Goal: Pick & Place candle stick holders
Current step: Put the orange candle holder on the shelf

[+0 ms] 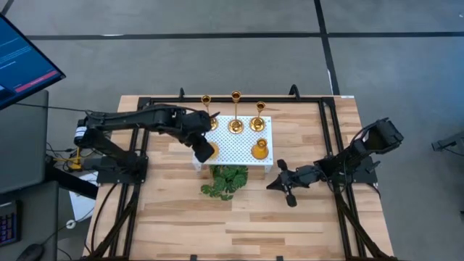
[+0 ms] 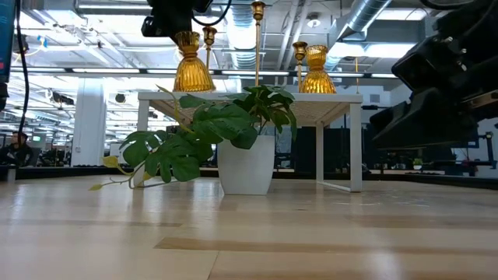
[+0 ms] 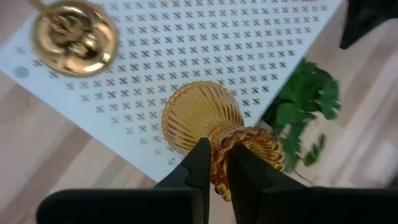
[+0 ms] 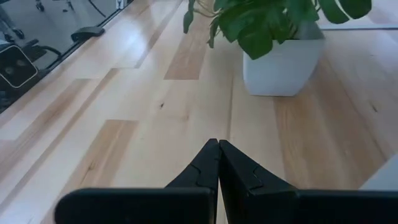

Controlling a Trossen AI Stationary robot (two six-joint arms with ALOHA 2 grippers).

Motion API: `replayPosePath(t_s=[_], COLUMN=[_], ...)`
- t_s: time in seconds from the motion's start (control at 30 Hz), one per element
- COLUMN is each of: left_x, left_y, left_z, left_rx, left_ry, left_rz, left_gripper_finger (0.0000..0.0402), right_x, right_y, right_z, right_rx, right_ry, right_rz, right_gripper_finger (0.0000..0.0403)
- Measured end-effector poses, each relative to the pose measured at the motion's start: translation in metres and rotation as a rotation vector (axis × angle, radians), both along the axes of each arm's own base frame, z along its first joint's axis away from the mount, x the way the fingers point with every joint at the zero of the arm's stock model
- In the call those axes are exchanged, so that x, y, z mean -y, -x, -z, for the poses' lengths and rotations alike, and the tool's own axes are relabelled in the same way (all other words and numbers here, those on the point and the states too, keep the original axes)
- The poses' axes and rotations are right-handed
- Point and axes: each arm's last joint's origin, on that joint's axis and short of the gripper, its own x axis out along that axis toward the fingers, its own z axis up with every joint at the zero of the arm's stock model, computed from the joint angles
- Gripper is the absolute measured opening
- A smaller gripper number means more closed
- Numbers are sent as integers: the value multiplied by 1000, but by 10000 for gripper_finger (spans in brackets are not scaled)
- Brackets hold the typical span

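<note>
A white perforated platform (image 1: 239, 148) stands mid-table. Three tall gold candle stick holders (image 1: 235, 125) (image 1: 258, 123) (image 1: 206, 100) stand along its far side. One short amber holder (image 1: 261, 149) stands near its right near corner. My left gripper (image 1: 204, 150) is over the platform's left near corner, shut on the other short amber holder (image 3: 202, 115), which also shows in the low view (image 2: 192, 71). My right gripper (image 1: 279, 181) is shut and empty, low over the table to the right of the plant; it also shows in its wrist view (image 4: 217, 155). My left gripper pinches the short holder's twisted top rim (image 3: 219, 163) between its two fingers, on the side nearest the platform's edge. The fingers come from above, slanting down. The holder stands upright, and its ribbed base (image 3: 186, 121) appears to rest on the platform.
A green leafy plant in a white pot (image 1: 226, 181) stands on the table just in front of the platform, between the two grippers. A black frame (image 1: 145, 101) runs around the table's edges. Bare wood lies toward the near edge (image 1: 239, 232).
</note>
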Motion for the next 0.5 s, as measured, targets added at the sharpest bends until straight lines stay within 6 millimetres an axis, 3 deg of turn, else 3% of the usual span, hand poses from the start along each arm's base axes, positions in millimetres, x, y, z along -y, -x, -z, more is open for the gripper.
replayPosePath(t_s=[0.5], left_x=[-1], left_y=[-6], left_z=[6], left_rx=[-33], left_ry=[8], left_rz=[-36], left_gripper_finger=[31], right_x=[-1], right_y=[0], right_z=[0], right_rx=[-4], right_ry=[-9], right_rz=[-30], right_gripper_finger=[0])
